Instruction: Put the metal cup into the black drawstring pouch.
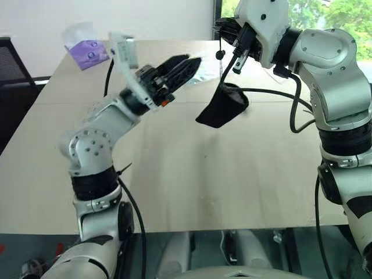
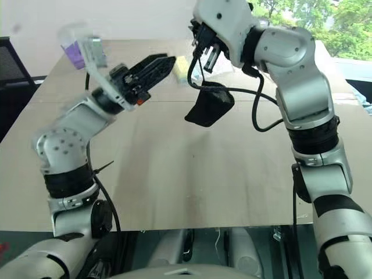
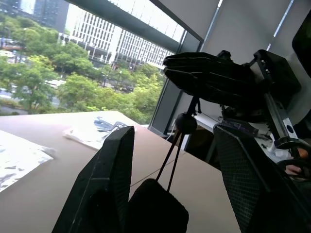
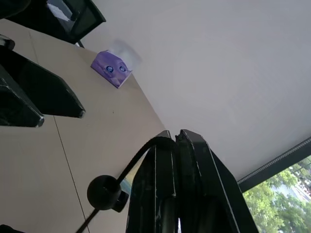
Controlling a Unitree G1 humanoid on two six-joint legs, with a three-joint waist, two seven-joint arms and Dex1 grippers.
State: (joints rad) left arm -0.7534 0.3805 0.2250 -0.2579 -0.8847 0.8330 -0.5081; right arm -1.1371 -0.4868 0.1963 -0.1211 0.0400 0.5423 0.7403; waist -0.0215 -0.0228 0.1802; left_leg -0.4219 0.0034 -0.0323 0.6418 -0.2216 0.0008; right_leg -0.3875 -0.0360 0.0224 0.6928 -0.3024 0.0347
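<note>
The black drawstring pouch point(image 1: 224, 106) hangs in the air above the table, dangling by its thin cord with a round bead point(image 1: 220, 54). My right gripper point(image 1: 228, 30) is raised at the back and shut on that cord, as the right wrist view shows at its closed fingers point(image 4: 165, 160). My left gripper point(image 1: 190, 63) is open and empty. It points at the pouch from the left, a short way off. In the left wrist view the cord and pouch point(image 3: 155, 213) hang between its fingers point(image 3: 104, 184). No metal cup is in sight.
A purple tissue box point(image 1: 87, 52) stands at the table's far left corner. Clear plastic sheets point(image 1: 200, 75) lie at the back behind the left gripper. A black chair point(image 1: 9, 75) is off the left edge. The wooden table point(image 1: 186, 174) spreads below both arms.
</note>
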